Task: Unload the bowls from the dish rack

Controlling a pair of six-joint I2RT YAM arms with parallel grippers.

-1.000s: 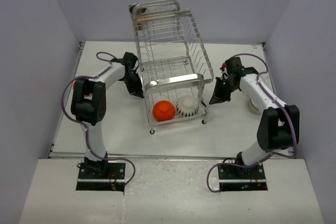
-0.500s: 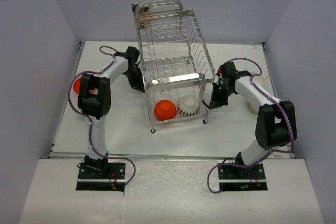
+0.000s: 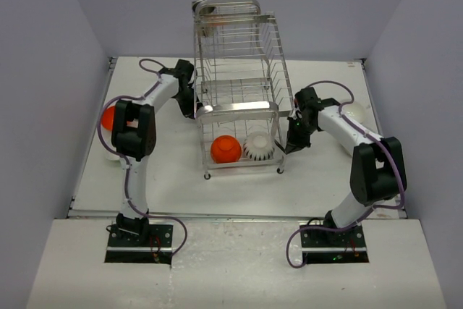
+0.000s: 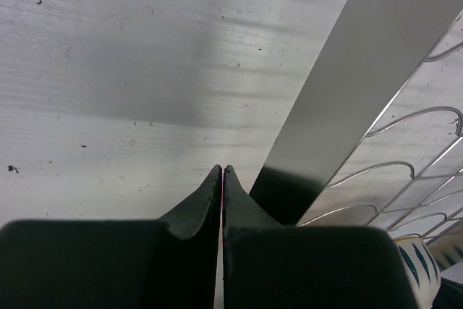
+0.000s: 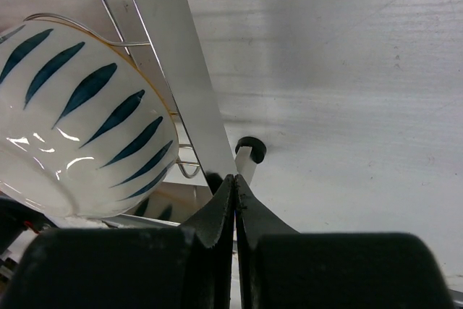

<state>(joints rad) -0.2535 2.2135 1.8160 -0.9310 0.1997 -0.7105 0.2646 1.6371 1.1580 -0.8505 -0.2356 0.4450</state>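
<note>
You see the dish rack [image 3: 237, 108] standing tall at the centre of the top view, thin chrome wire with a shiny flat front bar. On its lower tier, an orange bowl [image 3: 226, 150] sits just left of a striped white bowl [image 3: 258, 147] marked with dark blue strokes. A second orange bowl [image 3: 108, 117] lies on the table [image 3: 325, 171] at the frame's left edge, a plain white bowl [image 3: 354, 112] at the right. Your left gripper [image 4: 222, 173] and right gripper [image 5: 234, 179] each have jaws pressed together on nothing, close beside the rack.
</note>
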